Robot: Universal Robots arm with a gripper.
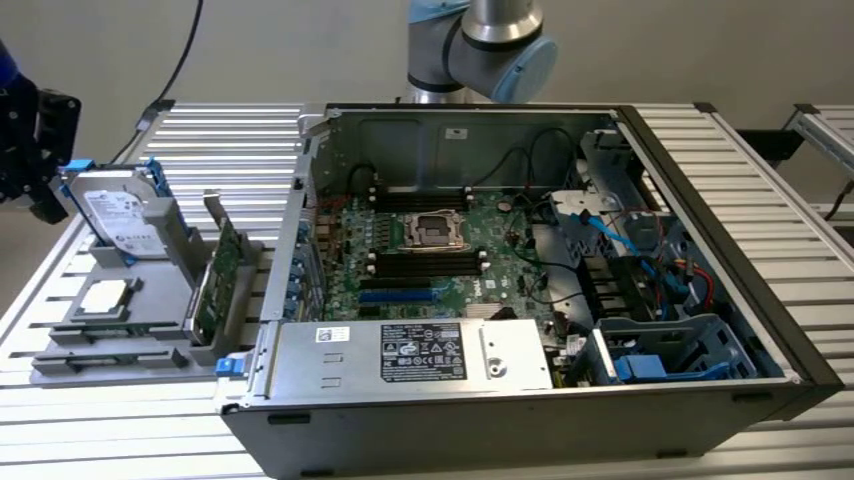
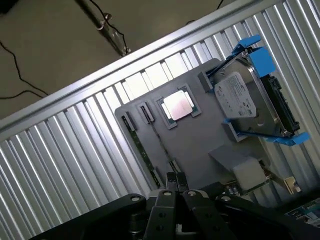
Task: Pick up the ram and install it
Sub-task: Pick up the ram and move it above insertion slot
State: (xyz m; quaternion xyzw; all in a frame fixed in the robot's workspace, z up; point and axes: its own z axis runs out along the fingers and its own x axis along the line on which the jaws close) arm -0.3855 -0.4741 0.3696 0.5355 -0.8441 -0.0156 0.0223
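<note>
Pincer (image 2: 173, 181) was pressed together, pinching nothing, hanging above the edge of the gray holder (image 2: 200, 145) on the slatted desk (image 2: 75, 165); ram (image 1: 218, 272) stood on edge in that holder, not gripped; hard drive (image 2: 250, 95) and CPU chip (image 2: 177, 105) sat on the same holder; open computer case (image 1: 534, 250) stood just beside it, toward the exterior view's right.

tool (image 2: 172, 179): body cut by picture edge | arm (image 1: 478, 45): cut at edge | power supply label (image 1: 424, 352): unreadable
</note>
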